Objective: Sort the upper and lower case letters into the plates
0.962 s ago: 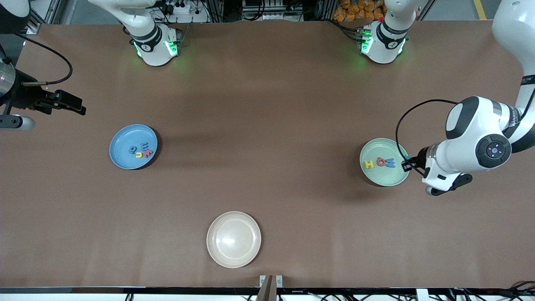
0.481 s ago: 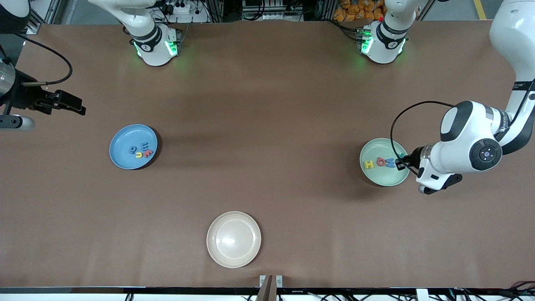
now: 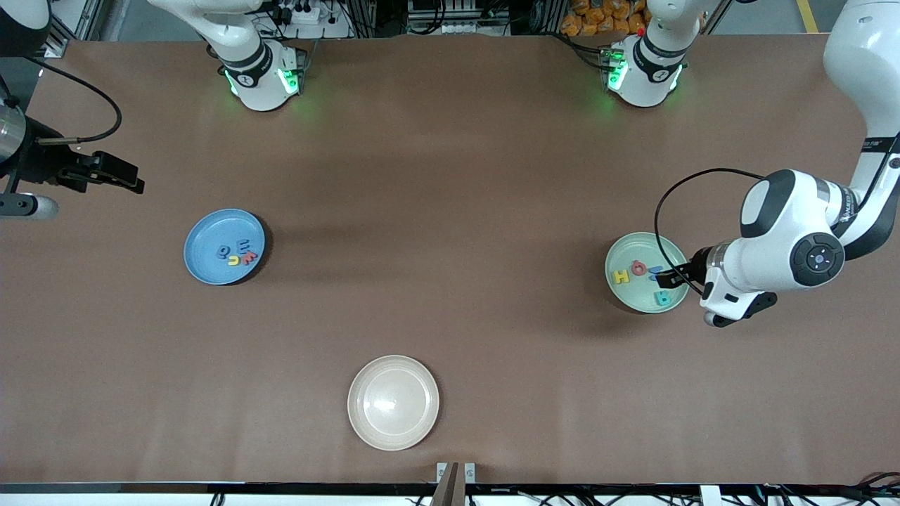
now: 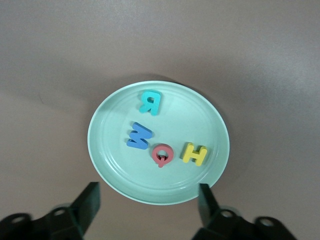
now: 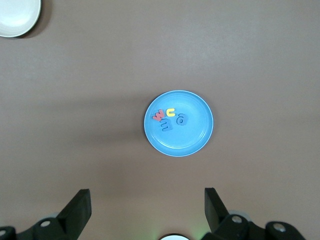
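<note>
Now four letters [image 4: 163, 141] per plate [image 3: 636, 303]; both hands [image 4: 149, 202] [image 5: 147, 210] spread, empty.

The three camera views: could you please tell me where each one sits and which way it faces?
Front view: high across the table, facing both arms' bases; left gripper over the mint plate.
Left wrist view: above the mint plate; open fingers show.
Right wrist view: above the blue plate; open fingers show.
Shared: front shows both plates.

- The left gripper [image 3: 668, 278] covers part of the blue letter [image 3: 656, 270] in the front view.
- The cream plate [image 5: 17, 15] is cut by the right wrist view's edge.
</note>
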